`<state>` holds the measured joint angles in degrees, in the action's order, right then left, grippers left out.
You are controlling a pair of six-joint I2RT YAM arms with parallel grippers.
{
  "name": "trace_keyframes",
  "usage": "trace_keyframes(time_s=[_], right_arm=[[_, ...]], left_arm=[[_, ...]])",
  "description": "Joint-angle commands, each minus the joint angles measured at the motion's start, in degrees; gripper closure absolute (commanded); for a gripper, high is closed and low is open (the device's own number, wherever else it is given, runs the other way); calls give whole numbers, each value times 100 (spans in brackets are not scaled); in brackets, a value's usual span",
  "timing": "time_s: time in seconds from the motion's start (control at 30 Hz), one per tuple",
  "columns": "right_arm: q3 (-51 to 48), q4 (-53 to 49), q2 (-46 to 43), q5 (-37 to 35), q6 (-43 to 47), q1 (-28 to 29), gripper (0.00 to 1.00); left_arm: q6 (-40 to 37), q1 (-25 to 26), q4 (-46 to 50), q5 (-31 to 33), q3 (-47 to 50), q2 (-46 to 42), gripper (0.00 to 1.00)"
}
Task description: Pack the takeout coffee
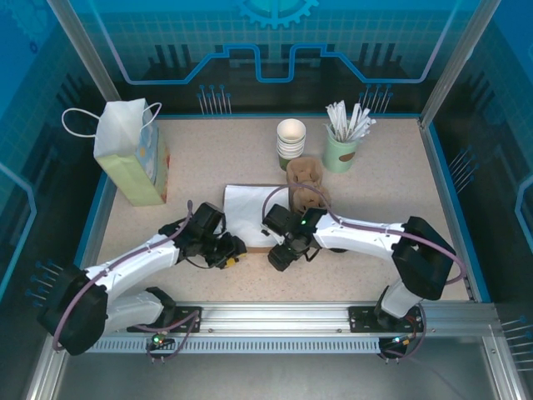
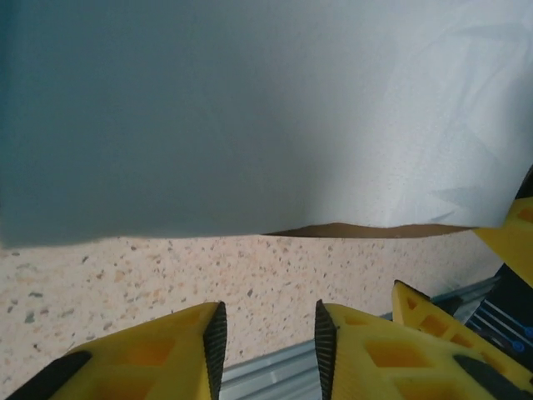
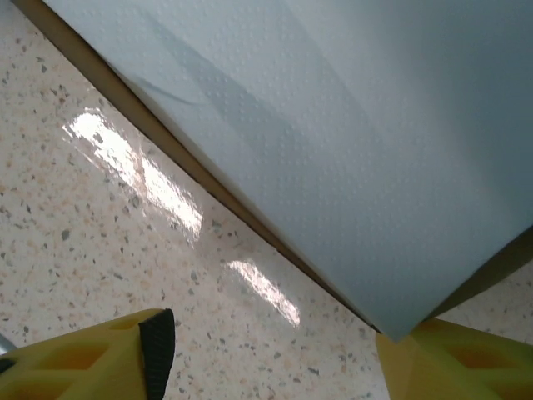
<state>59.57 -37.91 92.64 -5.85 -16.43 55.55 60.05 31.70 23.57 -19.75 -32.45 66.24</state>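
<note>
Left tool slightly parted, empty | right tool wide, empty | white sheet cropped

White napkin lying flat, green bag upright at left, mint stick cup, brown carrier

Counter is a speckled beige stone-look top with a thin blue edging along the sides and back. It sits inside a booth. The back panel is translucent blue with a grid and circuit-line print and a gear graphic at top centre. Bare aluminium posts slant up at both rear corners. Side walls carry the same blue print, darker. An aluminium rail runs along the near edge. Light comes from overhead, with bright glare patches on the glossy top up close.
</note>
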Motion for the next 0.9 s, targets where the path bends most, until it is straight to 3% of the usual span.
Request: trace_keyframes(time_s=[0.0,0.3,0.87], right_arm=[[323,133,247,-49,112,-77,37],[1098,104,945,-64,244,-293,41],[3129,-75,2499,163,472,-830,41]], left_arm=[[190,43,-273,305,132,87,66],[-20,-125,-457,719,-118,598,69],[-1141,-1584,-341,713,-1424,2109,69]])
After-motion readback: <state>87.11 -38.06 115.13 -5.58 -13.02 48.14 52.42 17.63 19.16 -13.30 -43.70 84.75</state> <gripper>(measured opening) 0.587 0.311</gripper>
